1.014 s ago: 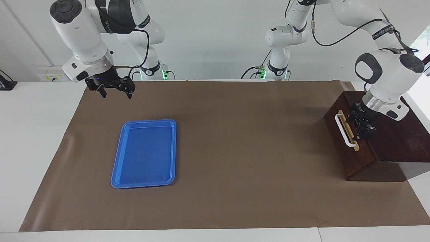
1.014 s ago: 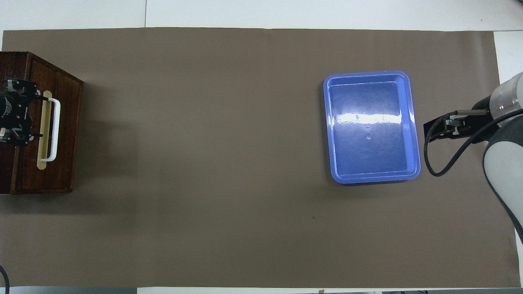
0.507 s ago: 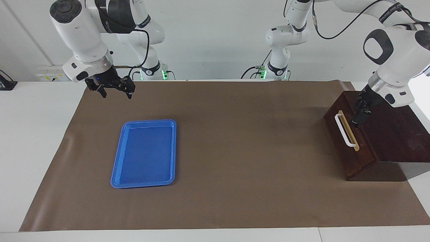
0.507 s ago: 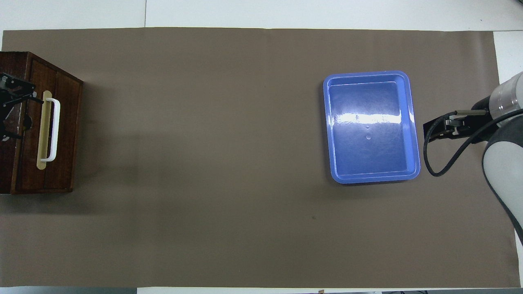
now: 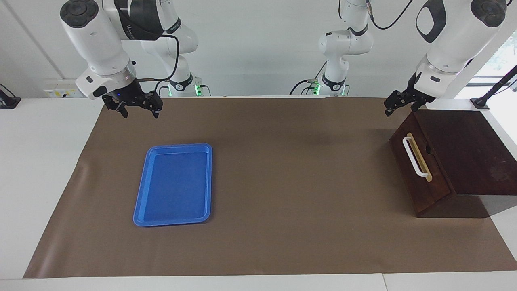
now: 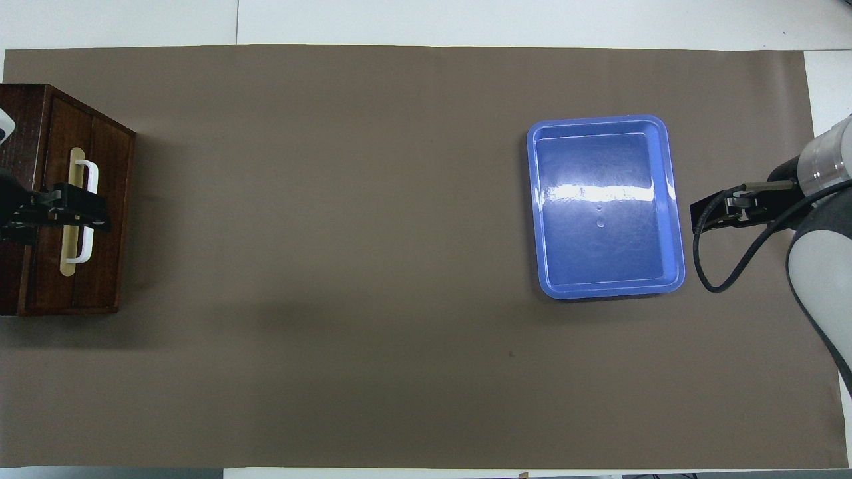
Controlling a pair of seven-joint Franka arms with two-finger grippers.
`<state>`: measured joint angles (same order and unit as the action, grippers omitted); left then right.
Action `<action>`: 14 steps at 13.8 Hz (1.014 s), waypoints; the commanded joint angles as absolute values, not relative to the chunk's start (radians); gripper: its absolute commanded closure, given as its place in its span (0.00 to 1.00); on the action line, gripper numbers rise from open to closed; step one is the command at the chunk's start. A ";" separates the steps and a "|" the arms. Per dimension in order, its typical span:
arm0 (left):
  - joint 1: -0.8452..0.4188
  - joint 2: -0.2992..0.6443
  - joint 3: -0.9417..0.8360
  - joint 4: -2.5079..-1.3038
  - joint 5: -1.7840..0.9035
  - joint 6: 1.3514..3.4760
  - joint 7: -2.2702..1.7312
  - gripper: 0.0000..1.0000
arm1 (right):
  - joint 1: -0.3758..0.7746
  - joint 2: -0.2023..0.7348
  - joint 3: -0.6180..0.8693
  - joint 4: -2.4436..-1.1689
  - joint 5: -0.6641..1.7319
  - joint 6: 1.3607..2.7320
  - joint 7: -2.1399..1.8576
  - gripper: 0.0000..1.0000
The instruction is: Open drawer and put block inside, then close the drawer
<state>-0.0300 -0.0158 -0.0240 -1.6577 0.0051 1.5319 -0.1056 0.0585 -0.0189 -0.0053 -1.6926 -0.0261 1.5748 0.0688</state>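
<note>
Dark wooden drawer [image 5: 416, 169] shut; blue tray [image 5: 174, 184] bare.
My left gripper [image 5: 398, 103] hangs above the drawer, jaws open; my right gripper [image 5: 137, 106] waits, jaws spread.

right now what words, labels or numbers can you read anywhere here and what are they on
None can be read for certain.
Right arm's dark band: white lettering, too small to read.
Wall plate with yellow marks, by the right arm's end of the table: too blurred to read.
Drawer, its white handle, blue tray: no text.
Left claw and right claw: no readable marks.
</note>
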 commanded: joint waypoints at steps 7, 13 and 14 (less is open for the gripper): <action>-0.029 -0.049 -0.052 -1.661 0.009 1.529 0.043 0.00 | 0.046 -0.043 0.002 -1.718 -0.025 1.577 0.043 0.00; -0.023 -0.049 -0.046 -1.669 -0.002 1.580 0.041 0.00 | 0.046 -0.043 0.002 -1.718 -0.025 1.578 0.044 0.00; -0.023 -0.049 -0.046 -1.670 -0.002 1.582 0.041 0.00 | 0.046 -0.043 0.002 -1.718 -0.026 1.578 0.044 0.00</action>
<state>-0.0297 -0.0364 -0.0491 -1.6546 0.0055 1.5600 0.0221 0.0585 -0.0190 -0.0053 -1.6927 -0.0261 1.5748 0.0688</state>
